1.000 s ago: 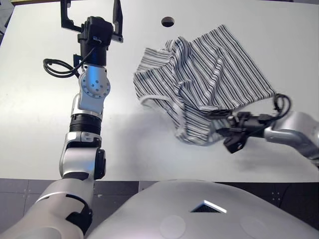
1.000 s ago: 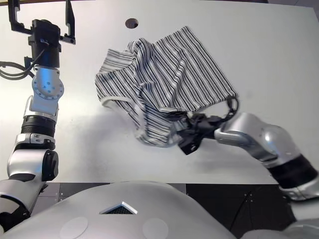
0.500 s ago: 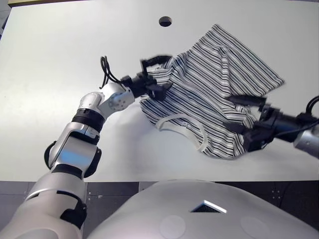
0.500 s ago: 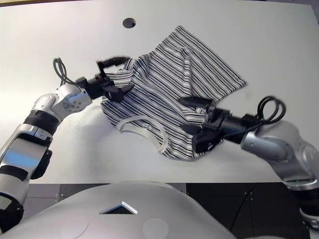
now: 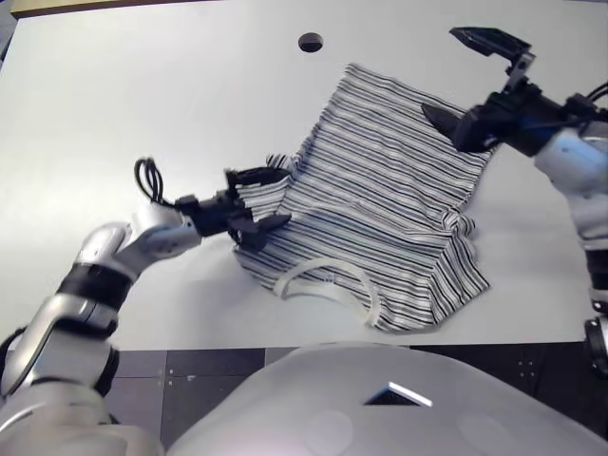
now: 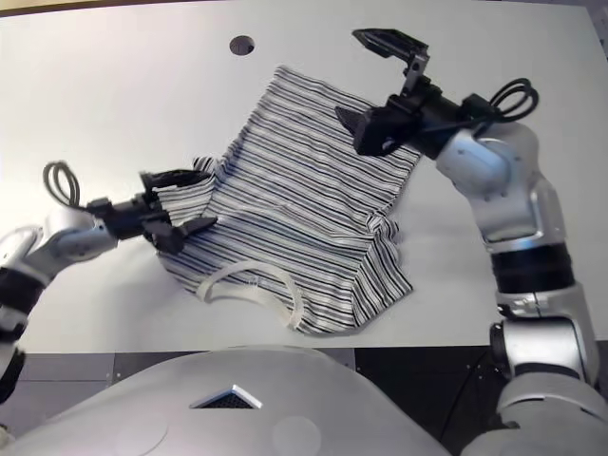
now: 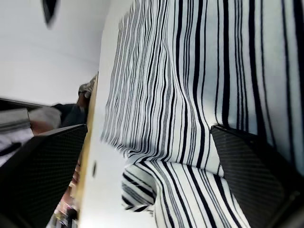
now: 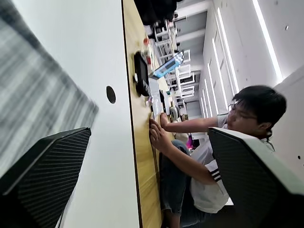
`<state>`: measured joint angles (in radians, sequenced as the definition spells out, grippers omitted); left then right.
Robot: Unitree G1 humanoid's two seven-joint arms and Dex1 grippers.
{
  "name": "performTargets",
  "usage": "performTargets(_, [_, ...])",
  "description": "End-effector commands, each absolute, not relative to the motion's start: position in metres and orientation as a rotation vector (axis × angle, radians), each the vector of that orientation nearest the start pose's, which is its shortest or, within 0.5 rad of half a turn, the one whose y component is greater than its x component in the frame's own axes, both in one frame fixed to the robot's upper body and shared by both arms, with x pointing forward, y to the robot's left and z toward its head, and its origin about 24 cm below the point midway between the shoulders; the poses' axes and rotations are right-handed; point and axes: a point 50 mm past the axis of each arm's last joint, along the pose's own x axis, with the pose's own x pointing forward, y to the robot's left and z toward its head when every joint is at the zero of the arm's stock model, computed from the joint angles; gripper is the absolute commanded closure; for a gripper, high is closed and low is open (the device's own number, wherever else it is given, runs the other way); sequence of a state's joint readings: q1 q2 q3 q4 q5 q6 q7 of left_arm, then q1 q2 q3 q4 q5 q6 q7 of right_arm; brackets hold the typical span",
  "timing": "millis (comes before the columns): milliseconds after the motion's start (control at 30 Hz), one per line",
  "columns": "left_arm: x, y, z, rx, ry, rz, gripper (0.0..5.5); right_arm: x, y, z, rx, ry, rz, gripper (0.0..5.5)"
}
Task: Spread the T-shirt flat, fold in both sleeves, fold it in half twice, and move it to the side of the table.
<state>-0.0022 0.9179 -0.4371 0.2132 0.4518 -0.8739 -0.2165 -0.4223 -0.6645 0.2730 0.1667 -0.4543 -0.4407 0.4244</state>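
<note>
Now the spread left pincer point(image 5: 255, 202) straddles the T-shirt point(image 5: 380, 209) edge, the spread right pincer point(image 5: 465, 81) hangs above its far corner.

Open-plan office, long ceiling light strips point(image 8: 265, 38), wooden desk point(image 8: 142, 156), chairs point(image 8: 166, 34) behind

I see the T-shirt point(image 5: 380, 209) as soft, creased striped cloth, its collar point(image 5: 328, 280) at 6 o'clock a plain white band. The table point(image 5: 142, 95) looks smooth, matt white. The left gripper point(image 5: 283, 198) and right gripper point(image 5: 440, 72) carry black, matt, finely textured pads point(image 7: 47, 175).
</note>
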Motion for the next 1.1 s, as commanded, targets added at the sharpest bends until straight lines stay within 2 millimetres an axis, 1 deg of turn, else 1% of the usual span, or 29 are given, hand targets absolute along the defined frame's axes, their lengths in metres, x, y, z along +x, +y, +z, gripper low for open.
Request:
performTargets(33, [0.148,0.212,0.026,1.109,-0.104,-1.18,0.66,0.317,-0.158,0.12,-1.277,-0.367,0.761,0.95])
performTargets(100, [0.139,0.208,0.033,1.082,-0.108,-1.155,0.66,0.323,-0.159,0.12,-1.271,-0.367,0.746,0.95])
performTargets(167, [0.151,0.208,0.045,1.109,-0.159,-1.068,0.66,0.328,-0.161,0.123,-1.261,-0.375,0.716,0.95])
performTargets(200, [0.159,0.209,0.051,1.129,-0.189,-1.016,0.66,0.329,-0.163,0.124,-1.257,-0.38,0.705,0.95])
performTargets(233, [0.174,0.21,0.063,1.152,-0.242,-0.926,0.66,0.329,-0.164,0.125,-1.254,-0.386,0.697,0.95])
performTargets(267, [0.192,0.212,0.081,1.165,-0.322,-0.793,0.66,0.328,-0.166,0.126,-1.25,-0.392,0.686,0.95])
performTargets(300, [0.203,0.212,0.098,1.159,-0.392,-0.699,0.66,0.327,-0.168,0.126,-1.245,-0.395,0.675,0.95])
performTargets(333, [0.211,0.21,0.116,1.145,-0.47,-0.634,0.66,0.325,-0.171,0.126,-1.235,-0.395,0.664,0.95])
performTargets(367, [0.213,0.207,0.129,1.127,-0.528,-0.602,0.66,0.324,-0.173,0.126,-1.229,-0.394,0.656,0.95])
performTargets(433, [0.215,0.196,0.145,1.086,-0.617,-0.613,0.66,0.323,-0.178,0.122,-1.219,-0.38,0.644,0.95])
performTargets(500, [0.226,0.176,0.152,1.027,-0.683,-0.681,0.66,0.323,-0.18,0.116,-1.205,-0.367,0.633,0.95])
performTargets(533, [0.238,0.165,0.145,1.05,-0.678,-0.736,0.66,0.322,-0.179,0.114,-1.196,-0.367,0.629,0.95])
performTargets(567, [0.252,0.154,0.133,1.085,-0.649,-0.797,0.66,0.322,-0.18,0.114,-1.186,-0.373,0.615,0.95])
performTargets(600, [0.267,0.144,0.119,1.124,-0.607,-0.847,0.66,0.322,-0.181,0.115,-1.177,-0.383,0.597,0.95])
performTargets(633, [0.281,0.136,0.103,1.204,-0.56,-0.906,0.66,0.322,-0.183,0.119,-1.169,-0.397,0.572,0.95])
performTargets(667, [0.292,0.129,0.087,1.24,-0.506,-0.966,0.66,0.322,-0.186,0.124,-1.163,-0.411,0.54,0.95])
performTargets(700, [0.3,0.122,0.071,1.308,-0.465,-1.029,0.66,0.321,-0.191,0.129,-1.16,-0.426,0.508,0.95])
performTargets(733, [0.306,0.115,0.058,1.322,-0.427,-1.083,0.66,0.318,-0.196,0.134,-1.153,-0.442,0.477,0.95])
performTargets(767, [0.311,0.108,0.051,1.336,-0.414,-1.108,0.66,0.316,-0.199,0.137,-1.148,-0.456,0.458,0.95])
performTargets(833, [0.319,0.095,0.041,1.369,-0.395,-1.139,0.66,0.31,-0.2,0.143,-1.137,-0.483,0.44,0.95])
performTargets(900, [0.33,0.082,0.037,1.416,-0.381,-1.095,0.66,0.305,-0.197,0.147,-1.127,-0.506,0.439,0.95])
performTargets(967, [0.34,0.074,0.037,1.45,-0.369,-1.027,0.66,0.302,-0.193,0.145,-1.121,-0.507,0.449,0.95])
performTargets(1067, [0.348,0.079,0.033,1.524,-0.307,-0.958,0.66,0.3,-0.191,0.143,-1.12,-0.493,0.464,0.95])
performTargets(1100, [0.35,0.083,0.031,1.542,-0.282,-0.94,0.66,0.299,-0.191,0.142,-1.119,-0.489,0.469,0.95])
